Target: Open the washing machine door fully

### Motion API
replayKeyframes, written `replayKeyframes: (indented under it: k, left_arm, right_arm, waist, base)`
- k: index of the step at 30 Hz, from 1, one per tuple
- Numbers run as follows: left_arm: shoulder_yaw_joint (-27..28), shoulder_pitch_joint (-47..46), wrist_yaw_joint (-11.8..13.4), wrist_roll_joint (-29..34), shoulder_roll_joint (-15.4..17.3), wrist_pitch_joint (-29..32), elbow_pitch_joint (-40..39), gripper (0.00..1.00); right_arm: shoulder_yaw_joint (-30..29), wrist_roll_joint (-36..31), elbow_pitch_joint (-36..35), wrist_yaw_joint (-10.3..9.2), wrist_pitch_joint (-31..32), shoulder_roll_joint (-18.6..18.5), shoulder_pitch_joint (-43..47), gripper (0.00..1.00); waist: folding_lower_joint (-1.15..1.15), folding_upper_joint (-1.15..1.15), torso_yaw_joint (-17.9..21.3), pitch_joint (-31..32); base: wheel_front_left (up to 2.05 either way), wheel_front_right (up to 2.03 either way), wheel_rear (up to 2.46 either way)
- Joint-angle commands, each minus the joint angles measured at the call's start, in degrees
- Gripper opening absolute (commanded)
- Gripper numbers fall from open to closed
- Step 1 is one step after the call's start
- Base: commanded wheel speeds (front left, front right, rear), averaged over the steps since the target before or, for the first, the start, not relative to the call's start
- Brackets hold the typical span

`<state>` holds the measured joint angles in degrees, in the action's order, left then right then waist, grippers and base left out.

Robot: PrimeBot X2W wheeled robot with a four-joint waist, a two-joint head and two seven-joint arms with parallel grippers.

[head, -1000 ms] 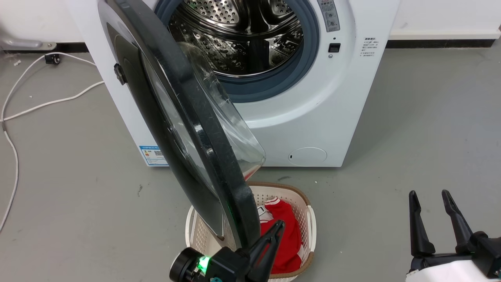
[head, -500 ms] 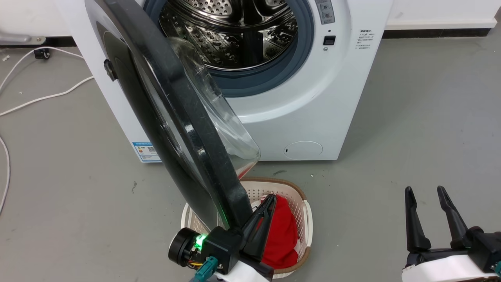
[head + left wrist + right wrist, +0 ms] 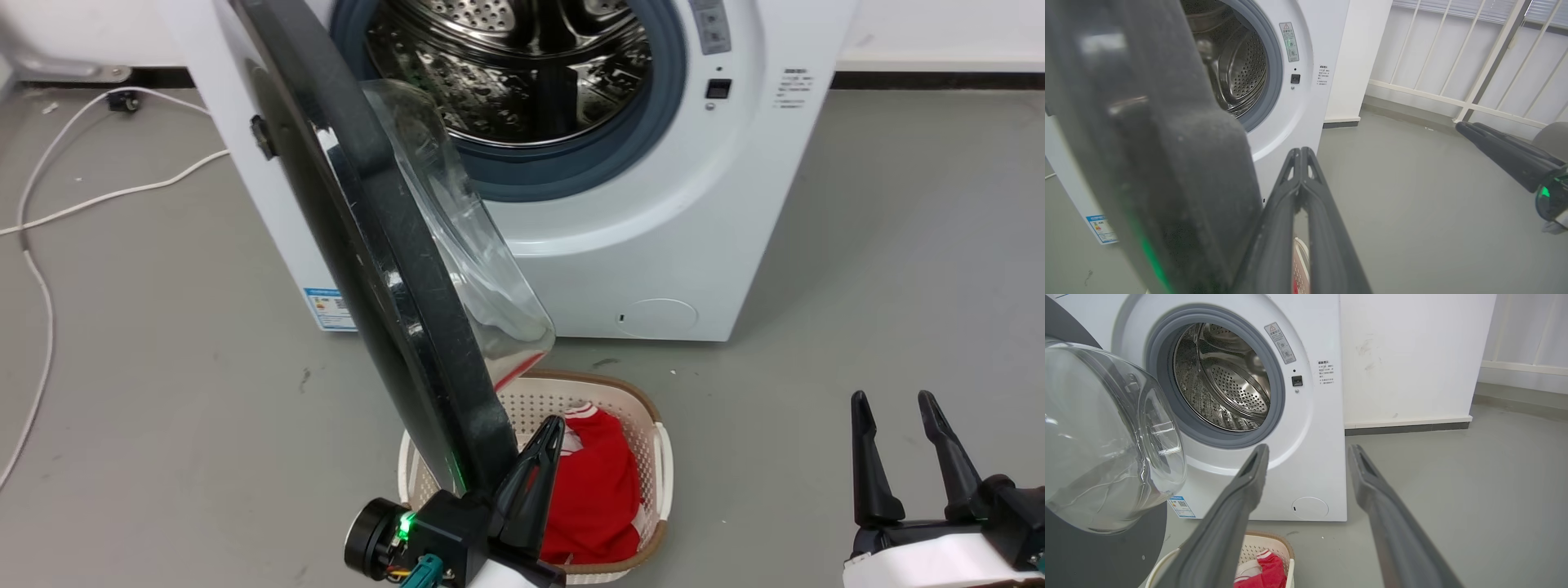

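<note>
Head view: the washing machine (image 3: 718, 204) is sitting at 12 o'clock with its drum (image 3: 522, 73) exposed. The washing machine door (image 3: 384, 269) is hanging roughly edge-on to the camera, running from 11 o'clock down to 6 o'clock. It is swung well clear of the opening but not yet folded back toward the machine's left side. Judgement: partly open, with more swing to go.

The left gripper (image 3: 553, 426) is sitting at 6 o'clock with its two fingers pressed together and nothing between them. They are lying along the inner side of the door's lower rim (contact looks likely, not certain). In the left wrist view the dark rim is crowding the 9 o'clock side of the fingers (image 3: 1290, 196). So this is a push with clenched fingers, not a grasp.

The right gripper (image 3: 891, 400) is idling at 4 o'clock, fingers spread and holding nothing, well apart from the door.

Risks from here:
- The fingers are bearing on a curved, glossy rim. As the door arcs toward 9 o'clock the contact point is going to slide, and the tips could slip off under or past the edge, leaving the door short of full travel.
- With no grip on it, the door could drift back toward the opening once the push ends.
- The laundry basket (image 3: 653, 433) with the red garment (image 3: 600, 490) is lying just beside the fingers at 6 o'clock, so a low sweep could knock it.
- Pushing past the hinge's stop would be loading the hinge and the glass bowl (image 3: 465, 245).
- The cable (image 3: 49, 212) at 9 o'clock is looking well clear.
</note>
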<state>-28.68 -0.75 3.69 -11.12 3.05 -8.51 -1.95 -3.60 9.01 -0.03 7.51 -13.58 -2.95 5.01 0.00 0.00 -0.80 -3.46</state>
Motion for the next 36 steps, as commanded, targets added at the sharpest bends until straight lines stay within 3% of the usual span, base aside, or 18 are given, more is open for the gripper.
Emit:
replayKeyframes:
  k: [1, 11, 19, 27, 36]
  left_arm:
    - [1.3, 1.0, 1.0, -0.3, 0.9, -0.2, -0.1, 0.0]
    - [1.7, 3.6, 2.7, -1.1, 1.4, -0.4, -2.1, 0.0]
    - [3.7, 4.4, 4.4, -1.7, 2.2, -1.2, -2.0, 0.0]
    - [8.3, 5.1, 6.9, -3.1, 3.9, -2.3, -1.7, 0.0]
    - [15.1, 0.7, 7.0, -5.6, 7.0, -4.5, 1.9, 0.0]
  right_arm:
    - [-0.1, 0.0, -0.3, -0.04, -0.2, 0.2, 0.2, 1.0]
    - [-0.8, -0.5, -1.3, -0.04, 0.5, 0.1, 0.9, 1.0]
    - [-0.5, -0.9, -2.0, -0.04, 1.1, 0.1, 1.1, 1.0]
    - [-0.5, -1.1, -2.7, -0.04, 1.9, 0.1, 1.0, 1.0]
    - [0.2, -1.8, -3.9, -0.04, 2.9, 0.1, 0.3, 1.0]
  waist:
    - [0.0, 0.0, -1.8, 0.1]
    - [0.0, 0.0, -12.7, 0.3]
    - [0.0, 0.0, -19.2, 0.1]
    - [0.0, 0.0, -22.8, -0.1]
    - [0.0, 0.0, -23.0, -2.0]
  base:
    - [0.0, 0.0, 0.0]
    - [0.0, 0.0, 0.0]
    - [0.0, 0.0, 0.0]
    - [0.0, 0.0, 0.0]
    - [0.0, 0.0, 0.0]
